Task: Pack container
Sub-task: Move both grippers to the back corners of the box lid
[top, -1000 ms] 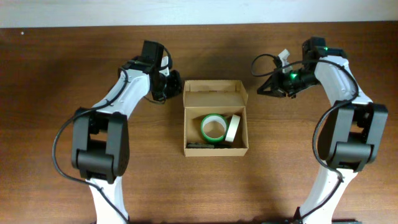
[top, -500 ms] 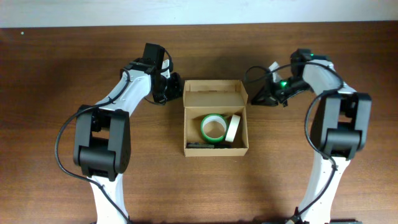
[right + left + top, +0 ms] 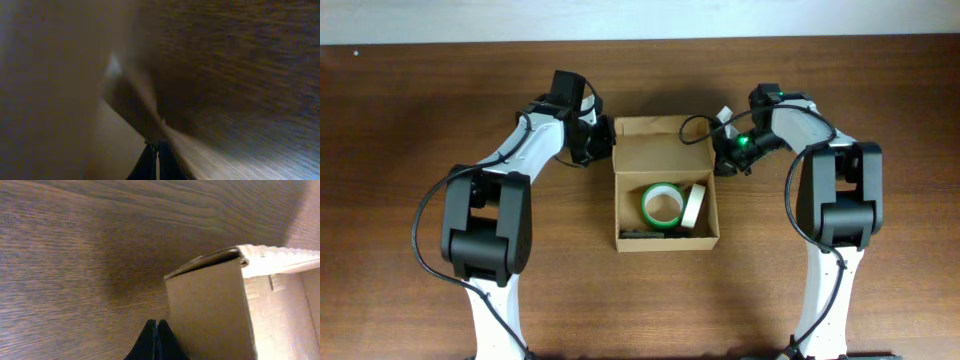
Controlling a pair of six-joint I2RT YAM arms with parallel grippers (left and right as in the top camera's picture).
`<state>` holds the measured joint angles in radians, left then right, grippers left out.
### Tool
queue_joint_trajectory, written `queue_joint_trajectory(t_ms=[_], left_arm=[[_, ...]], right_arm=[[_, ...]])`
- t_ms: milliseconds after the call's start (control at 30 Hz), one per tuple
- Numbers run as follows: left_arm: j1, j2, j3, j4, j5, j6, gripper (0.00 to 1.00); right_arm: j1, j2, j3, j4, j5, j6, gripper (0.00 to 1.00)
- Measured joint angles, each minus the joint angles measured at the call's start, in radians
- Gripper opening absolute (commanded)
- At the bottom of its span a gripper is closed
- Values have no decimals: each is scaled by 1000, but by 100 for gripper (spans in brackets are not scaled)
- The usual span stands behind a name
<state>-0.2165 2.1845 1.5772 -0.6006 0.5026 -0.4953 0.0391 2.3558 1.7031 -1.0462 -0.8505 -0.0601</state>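
The container (image 3: 708, 228) is a small tan cardboard box in the middle of the table, open, with its hinged flap (image 3: 663, 145) standing up at the back. Inside lie a green tape roll (image 3: 662, 205), a cream tape roll (image 3: 695, 206) and a dark flat item (image 3: 640, 234). My left gripper (image 3: 604, 148) is shut and touches the box's back left corner; the left wrist view shows its tips (image 3: 156, 339) against the box wall (image 3: 210, 310). My right gripper (image 3: 720, 160) is shut at the back right corner; its tips (image 3: 156, 157) meet the flap's edge (image 3: 135, 107) in a blurred view.
The brown wooden table (image 3: 440, 300) surrounds the box. A pale wall strip (image 3: 640, 18) runs along the far edge. Both arms reach in from the front, one on each side of the box.
My right gripper has swung left from open table to the box's back right corner. The flap now stands taller. My left gripper has stayed at the back left corner.
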Motion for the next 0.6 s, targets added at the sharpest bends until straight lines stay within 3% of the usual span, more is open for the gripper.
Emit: queue_joint_trajectory(t_ms=[267,600], left_arm=[[12,0,0,0,75,0,2],[24,0,0,-1,193,0,2]], right_arm=[[-1,0,0,-66,-24,-12,4],[-24,1,59,-340,-33,-118,4]])
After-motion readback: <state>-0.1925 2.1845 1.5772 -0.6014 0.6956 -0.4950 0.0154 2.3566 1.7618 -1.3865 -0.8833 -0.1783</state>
